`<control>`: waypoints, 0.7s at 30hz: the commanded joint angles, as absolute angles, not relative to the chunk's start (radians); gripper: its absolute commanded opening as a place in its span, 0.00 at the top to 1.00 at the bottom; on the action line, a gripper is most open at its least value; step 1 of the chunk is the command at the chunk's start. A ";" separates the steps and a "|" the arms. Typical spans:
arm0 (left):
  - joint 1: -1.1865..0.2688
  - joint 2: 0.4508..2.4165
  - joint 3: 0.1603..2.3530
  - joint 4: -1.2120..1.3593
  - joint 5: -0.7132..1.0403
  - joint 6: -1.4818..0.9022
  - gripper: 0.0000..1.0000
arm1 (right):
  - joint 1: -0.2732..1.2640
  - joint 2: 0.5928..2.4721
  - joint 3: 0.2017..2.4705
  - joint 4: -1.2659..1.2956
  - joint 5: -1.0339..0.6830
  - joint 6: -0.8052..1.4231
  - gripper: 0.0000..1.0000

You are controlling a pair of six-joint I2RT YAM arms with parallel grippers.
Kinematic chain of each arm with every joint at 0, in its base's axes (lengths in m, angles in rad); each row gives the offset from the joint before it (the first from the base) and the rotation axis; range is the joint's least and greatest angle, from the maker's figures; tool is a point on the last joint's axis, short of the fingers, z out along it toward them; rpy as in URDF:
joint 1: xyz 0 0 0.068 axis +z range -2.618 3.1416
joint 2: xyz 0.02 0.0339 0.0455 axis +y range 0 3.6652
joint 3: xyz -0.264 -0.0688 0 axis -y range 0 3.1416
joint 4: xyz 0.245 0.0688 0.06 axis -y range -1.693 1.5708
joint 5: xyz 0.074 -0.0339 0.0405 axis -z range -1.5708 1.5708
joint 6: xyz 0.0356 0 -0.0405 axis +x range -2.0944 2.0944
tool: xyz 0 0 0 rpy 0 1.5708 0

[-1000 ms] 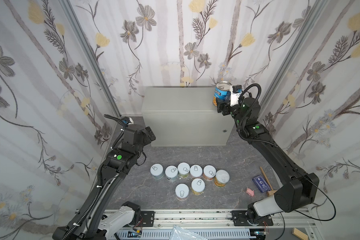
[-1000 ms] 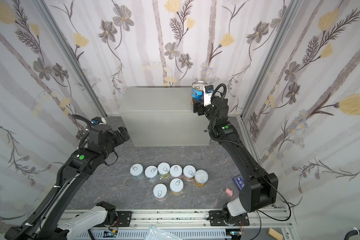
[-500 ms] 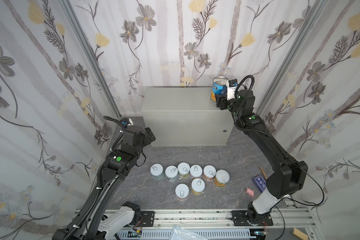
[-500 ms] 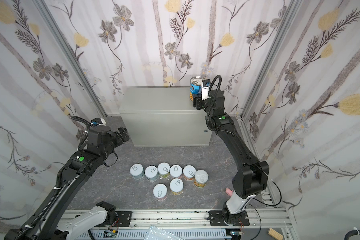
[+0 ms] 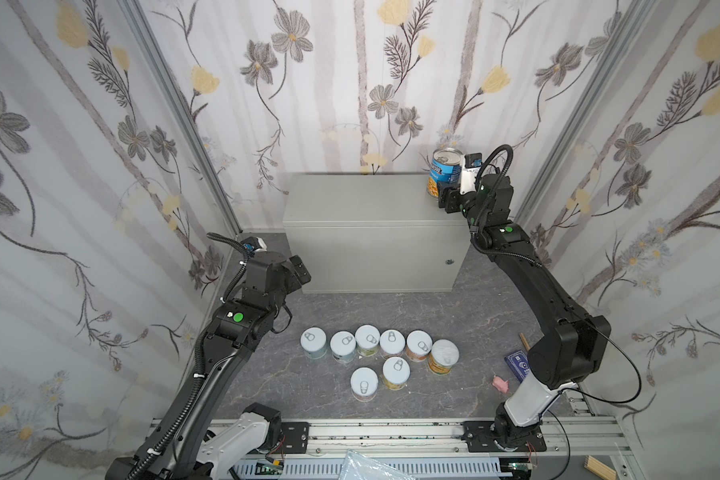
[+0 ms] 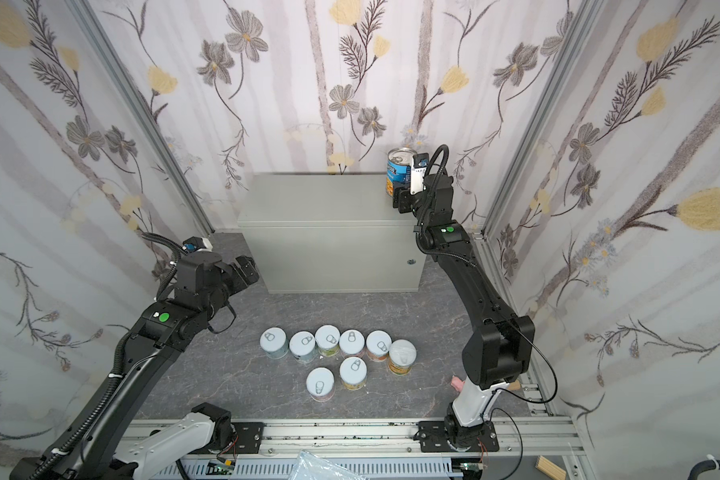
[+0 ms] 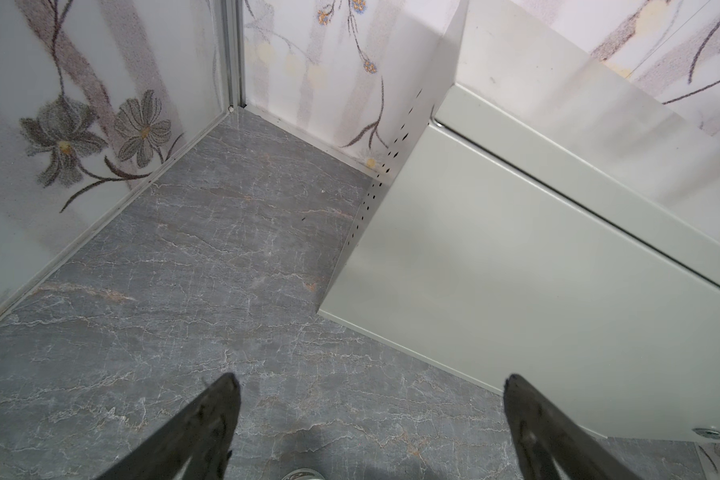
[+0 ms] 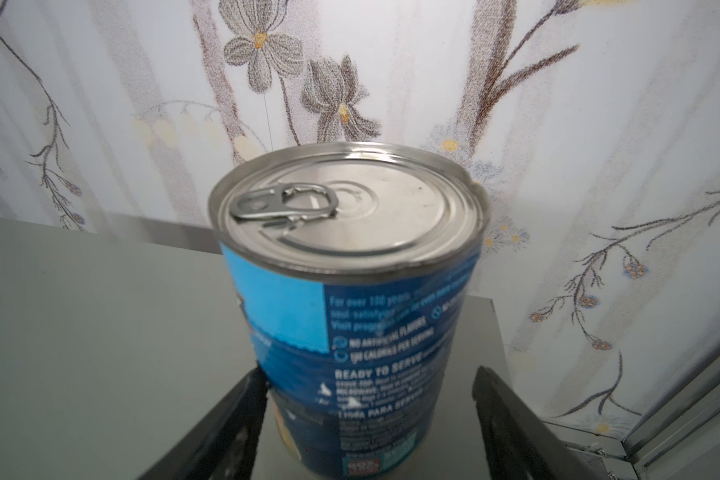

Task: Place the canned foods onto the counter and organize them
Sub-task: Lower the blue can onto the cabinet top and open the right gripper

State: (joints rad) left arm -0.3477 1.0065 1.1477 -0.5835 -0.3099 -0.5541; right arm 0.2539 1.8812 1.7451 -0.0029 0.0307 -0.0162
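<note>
A tall blue-labelled can point(image 5: 444, 172) point(image 6: 400, 172) point(image 8: 350, 291) with a metal pull-tab top stands on the back right corner of the light-grey counter point(image 5: 362, 203) point(image 6: 316, 203) point(image 8: 80, 311). My right gripper point(image 5: 442, 196) point(image 6: 396, 198) point(image 8: 370, 374) is open round its lower part: one finger lies against the can, the other stands off with a gap. Several short white-lidded cans point(image 5: 366, 340) point(image 6: 327, 340) and an orange-yellow can point(image 5: 443, 356) point(image 6: 402, 357) stand grouped on the floor. My left gripper point(image 5: 300, 270) point(image 6: 246, 268) point(image 7: 371, 380) hangs open and empty over the floor by the counter's point(image 7: 516, 270) front left corner.
Flowered walls close in the back and both sides, close behind the blue can. A blue card box point(image 5: 516, 365), a pink piece point(image 5: 500, 384) and a wooden stick point(image 5: 524, 343) lie on the floor at the right. A metal rail point(image 5: 391, 436) runs along the front.
My right arm has carried the blue can further back to the counter's back right corner, and a gap now shows beside one finger. The left arm has not moved.
</note>
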 commanded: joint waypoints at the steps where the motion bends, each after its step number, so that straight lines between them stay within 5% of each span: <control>1: -0.345 1.005 1.143 -0.557 -0.312 -0.568 0.00 | 0.247 1.894 1.766 0.007 0.050 -0.007 0.21; 21: -0.339 0.995 1.135 -0.560 -0.305 -0.569 0.00 | 0.230 1.923 1.789 0.012 0.032 -0.006 0.15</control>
